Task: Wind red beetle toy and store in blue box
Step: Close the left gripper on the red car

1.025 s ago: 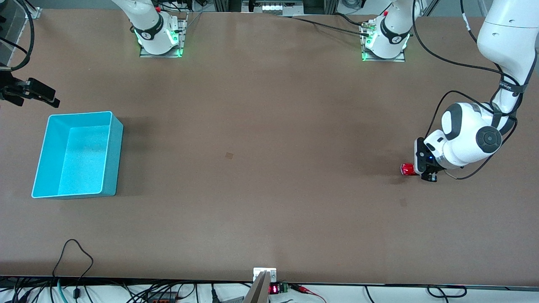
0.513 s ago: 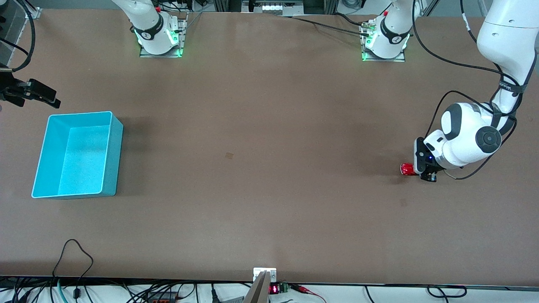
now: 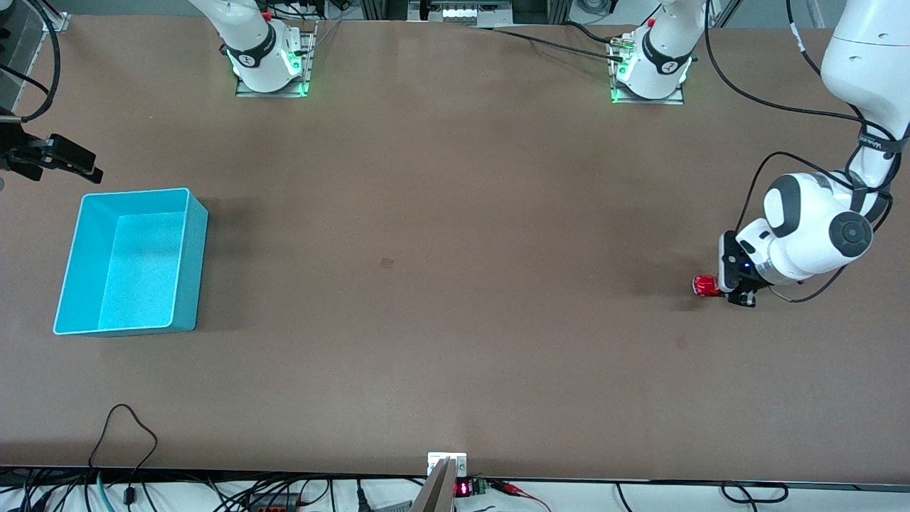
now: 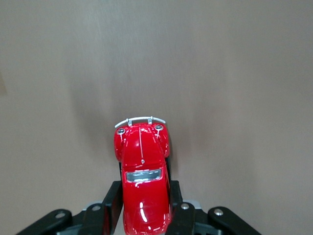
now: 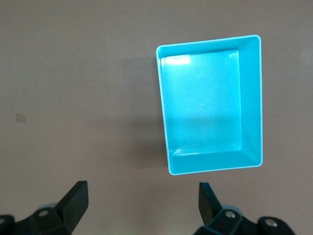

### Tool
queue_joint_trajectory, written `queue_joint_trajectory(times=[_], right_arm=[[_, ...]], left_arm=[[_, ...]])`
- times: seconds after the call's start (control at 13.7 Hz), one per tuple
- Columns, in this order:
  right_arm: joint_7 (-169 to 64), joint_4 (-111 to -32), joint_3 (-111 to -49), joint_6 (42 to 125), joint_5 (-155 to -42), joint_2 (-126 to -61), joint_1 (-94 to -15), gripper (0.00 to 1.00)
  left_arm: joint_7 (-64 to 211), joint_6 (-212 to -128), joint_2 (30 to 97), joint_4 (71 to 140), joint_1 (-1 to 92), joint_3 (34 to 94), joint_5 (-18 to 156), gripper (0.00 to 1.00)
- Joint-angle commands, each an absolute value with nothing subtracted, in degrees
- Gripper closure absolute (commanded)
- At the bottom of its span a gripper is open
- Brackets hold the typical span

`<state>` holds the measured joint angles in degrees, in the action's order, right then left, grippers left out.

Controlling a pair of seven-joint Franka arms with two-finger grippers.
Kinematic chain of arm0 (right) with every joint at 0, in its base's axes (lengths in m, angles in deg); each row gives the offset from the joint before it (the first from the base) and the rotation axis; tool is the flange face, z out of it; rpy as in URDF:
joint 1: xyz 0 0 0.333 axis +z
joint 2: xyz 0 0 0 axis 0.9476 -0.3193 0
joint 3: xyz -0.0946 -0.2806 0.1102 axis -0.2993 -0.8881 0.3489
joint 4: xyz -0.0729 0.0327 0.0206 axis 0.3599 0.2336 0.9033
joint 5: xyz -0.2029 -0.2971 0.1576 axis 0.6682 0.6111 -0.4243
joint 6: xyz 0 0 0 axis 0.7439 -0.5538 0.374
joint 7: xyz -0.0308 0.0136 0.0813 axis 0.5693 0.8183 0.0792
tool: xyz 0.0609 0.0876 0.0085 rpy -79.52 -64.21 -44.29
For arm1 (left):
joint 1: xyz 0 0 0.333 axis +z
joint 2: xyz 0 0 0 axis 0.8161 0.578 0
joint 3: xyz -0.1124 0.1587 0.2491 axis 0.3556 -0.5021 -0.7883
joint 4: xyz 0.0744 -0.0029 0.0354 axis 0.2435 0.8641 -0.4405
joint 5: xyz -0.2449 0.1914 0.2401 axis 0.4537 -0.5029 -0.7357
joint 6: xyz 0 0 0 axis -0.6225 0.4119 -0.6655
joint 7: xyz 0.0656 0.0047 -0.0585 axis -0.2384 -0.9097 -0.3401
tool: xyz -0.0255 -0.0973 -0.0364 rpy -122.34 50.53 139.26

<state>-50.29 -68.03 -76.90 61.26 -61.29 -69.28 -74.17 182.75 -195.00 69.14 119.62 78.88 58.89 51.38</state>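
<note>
The red beetle toy (image 3: 705,286) is a tiny glossy red car at the left arm's end of the table. My left gripper (image 3: 719,287) is shut on the red beetle toy (image 4: 143,181), its black fingers (image 4: 112,205) pressed on both sides of the body, with the car low at the table. The blue box (image 3: 131,262) stands empty at the right arm's end of the table and also shows in the right wrist view (image 5: 211,105). My right gripper (image 5: 143,203) is open and empty, held high near the blue box; it waits.
The brown table (image 3: 441,284) runs between the toy and the blue box. The arm bases (image 3: 266,64) stand along the table edge farthest from the front camera. Cables (image 3: 124,434) hang by the edge nearest to it.
My left gripper has dragged the red beetle toy a little toward the left arm's end of the table. The right arm has not moved.
</note>
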Motion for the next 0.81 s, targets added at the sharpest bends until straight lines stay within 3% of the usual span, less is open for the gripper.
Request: queue_joint_trajectory(times=[0.0, 0.73], right_arm=[[-49.9, -67.7, -76.8, 61.9, -61.5, -69.4, -74.2, 0.0], [-49.3, -67.9, -76.8, 64.4, -61.4, -69.4, -74.3, 0.0]], left_arm=[[186.5, -195.2, 71.5, 118.2, 82.0, 59.2, 50.8, 0.76], [191.3, -195.3, 75.5, 113.0, 87.2, 59.1, 50.8, 0.76]])
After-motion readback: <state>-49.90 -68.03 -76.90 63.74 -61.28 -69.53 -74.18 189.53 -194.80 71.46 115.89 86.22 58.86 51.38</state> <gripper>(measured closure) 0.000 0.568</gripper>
